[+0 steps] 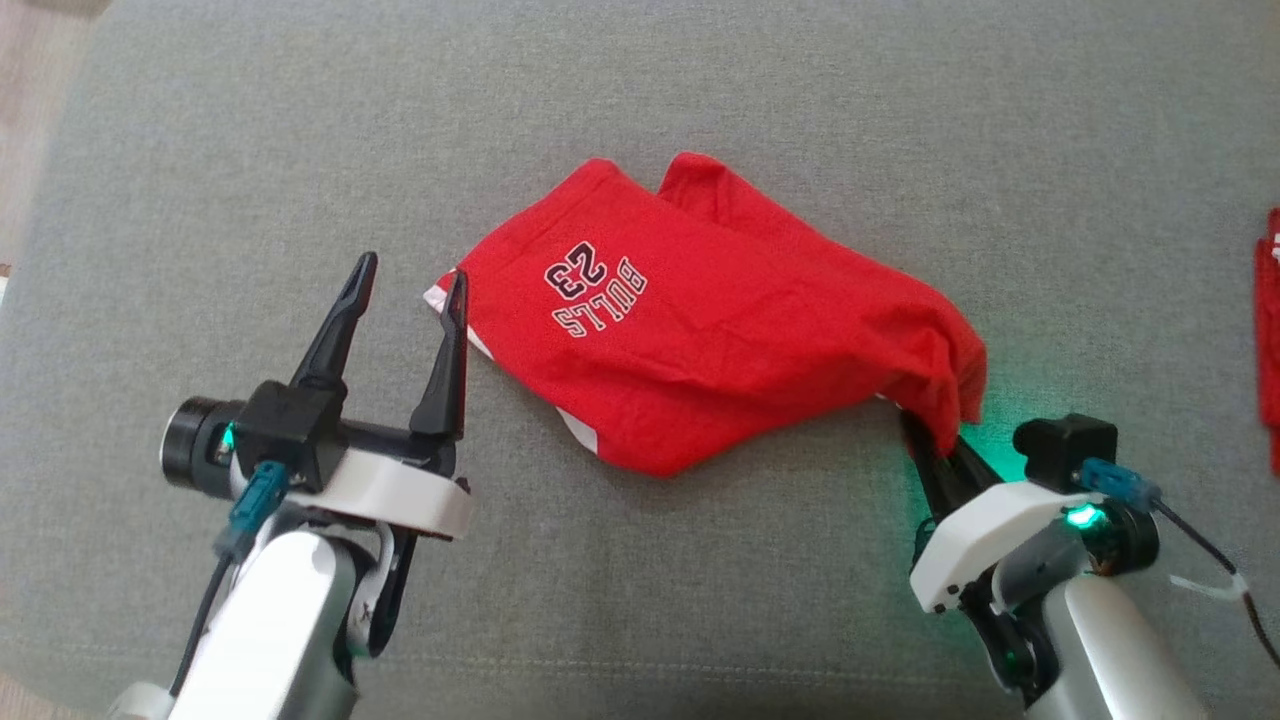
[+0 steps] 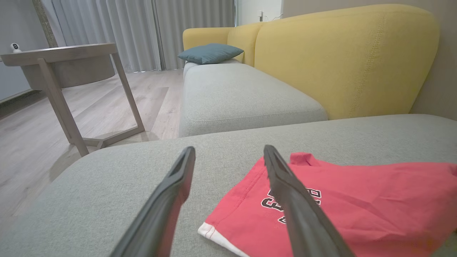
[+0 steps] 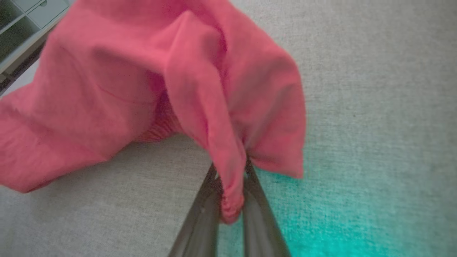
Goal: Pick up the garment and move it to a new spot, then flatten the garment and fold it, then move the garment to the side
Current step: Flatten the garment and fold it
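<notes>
The garment [image 1: 700,320] is a red jersey with "BULLS 23" printed on it and white trim, lying crumpled on the grey cushion [image 1: 700,90]. My right gripper [image 1: 935,440] is shut on a bunched fold at its near right corner, and that corner is lifted off the cushion. In the right wrist view the red cloth [image 3: 107,89] is pinched between the two dark fingers [image 3: 200,214]. My left gripper [image 1: 412,282] stands open at the garment's left edge, its right finger over the white trim. The left wrist view shows the garment [image 2: 357,200] behind the right finger.
Another red item [image 1: 1268,330] lies at the cushion's far right edge. The left wrist view shows a yellow sofa back [image 2: 339,53], a blue pillow [image 2: 210,53], a wooden side table [image 2: 64,64] and wood floor [image 2: 32,142] beyond the cushion's left edge.
</notes>
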Motion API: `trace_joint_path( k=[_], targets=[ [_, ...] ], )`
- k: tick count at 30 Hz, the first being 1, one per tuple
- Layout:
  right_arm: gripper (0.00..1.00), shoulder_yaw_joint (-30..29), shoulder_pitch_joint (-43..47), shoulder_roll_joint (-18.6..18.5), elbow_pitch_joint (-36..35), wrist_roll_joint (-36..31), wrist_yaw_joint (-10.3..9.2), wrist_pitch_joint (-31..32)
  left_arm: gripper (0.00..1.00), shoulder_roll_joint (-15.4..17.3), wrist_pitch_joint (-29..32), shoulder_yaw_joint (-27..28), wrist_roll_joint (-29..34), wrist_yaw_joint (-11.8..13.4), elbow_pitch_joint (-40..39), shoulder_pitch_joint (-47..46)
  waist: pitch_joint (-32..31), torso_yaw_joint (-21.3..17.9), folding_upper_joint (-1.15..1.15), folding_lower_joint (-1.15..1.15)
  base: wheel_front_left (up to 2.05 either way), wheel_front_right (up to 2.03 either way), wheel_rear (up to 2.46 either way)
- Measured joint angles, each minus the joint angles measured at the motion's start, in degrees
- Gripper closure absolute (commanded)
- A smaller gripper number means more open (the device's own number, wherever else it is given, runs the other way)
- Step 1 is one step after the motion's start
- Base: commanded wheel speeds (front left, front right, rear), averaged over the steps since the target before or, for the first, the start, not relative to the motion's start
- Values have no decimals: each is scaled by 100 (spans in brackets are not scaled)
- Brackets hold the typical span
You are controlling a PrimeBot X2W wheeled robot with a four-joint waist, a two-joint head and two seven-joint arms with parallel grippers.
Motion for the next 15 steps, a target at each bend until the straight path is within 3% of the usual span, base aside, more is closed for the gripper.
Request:
trace_joint_path(
  k=[7, 15],
  targets=[
    [100, 381, 77, -445, -771, 118, 0, 125, 0, -24, 0, 33, 49, -2, 10, 2, -67, -116, 0, 0, 0, 0, 0],
    [100, 463, 589, -1323, -2488, 288, 0, 1104, 0, -26, 0, 146, 58, -8, 15, 70, -190, -369, 0, 0, 0, 0, 0]
  ],
)
